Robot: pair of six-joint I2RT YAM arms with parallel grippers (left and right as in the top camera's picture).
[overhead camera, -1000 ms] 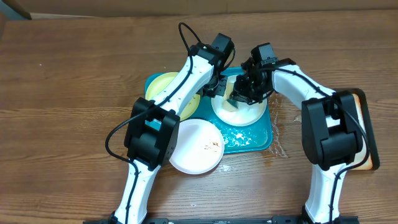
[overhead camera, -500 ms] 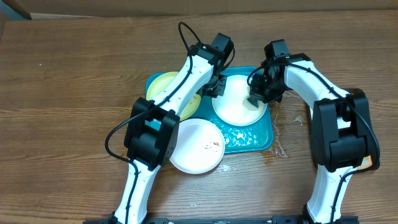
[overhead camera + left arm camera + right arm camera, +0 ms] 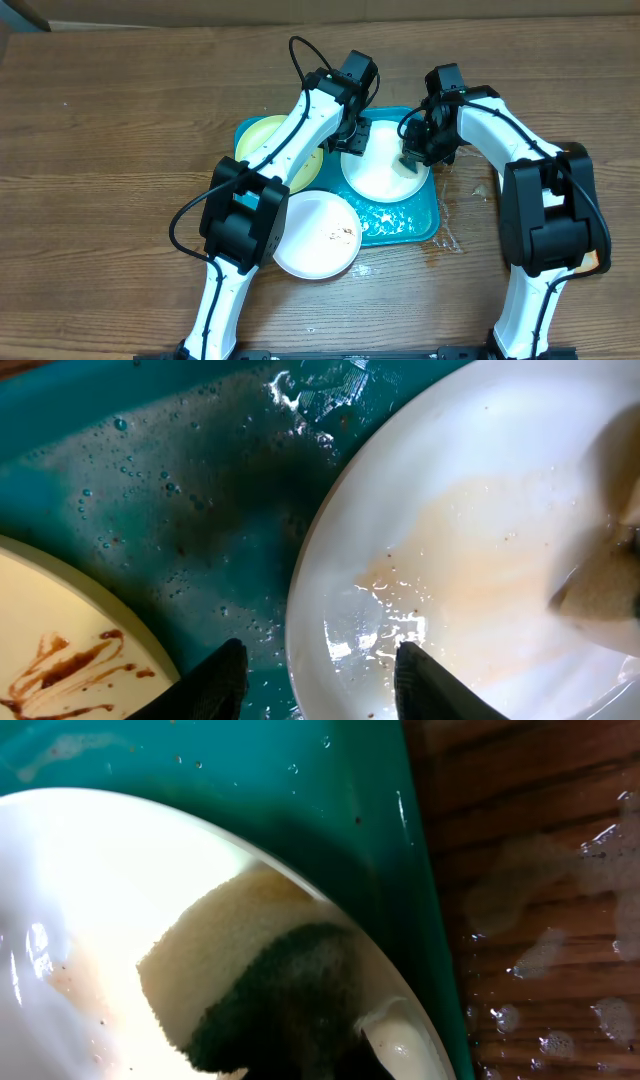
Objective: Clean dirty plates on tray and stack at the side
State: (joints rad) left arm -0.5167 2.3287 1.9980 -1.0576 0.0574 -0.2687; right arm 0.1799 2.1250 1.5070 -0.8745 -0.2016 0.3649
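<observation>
The teal tray (image 3: 420, 218) holds a wet white plate (image 3: 380, 175) and a pale yellow-green plate (image 3: 262, 135) with brown smears (image 3: 60, 660). A second white plate (image 3: 310, 235) with a brown smear rests over the tray's front left edge. My left gripper (image 3: 352, 138) is open, and its fingers (image 3: 320, 690) straddle the left rim of the white plate (image 3: 480, 560) on the tray. My right gripper (image 3: 412, 158) is shut on a yellow sponge with a dark scouring side (image 3: 240, 980). It presses the sponge on that plate's right rim (image 3: 90, 870).
Soapy water lies on the tray floor (image 3: 150, 490) and foam spots the wood (image 3: 560, 920) right of the tray. A smaller dark-rimmed tray (image 3: 592, 215) sits at the far right, mostly hidden behind my right arm.
My right gripper moved the sponge from the plate's middle to its right rim, then held there. My left gripper shifted slightly right onto the plate's left rim.
</observation>
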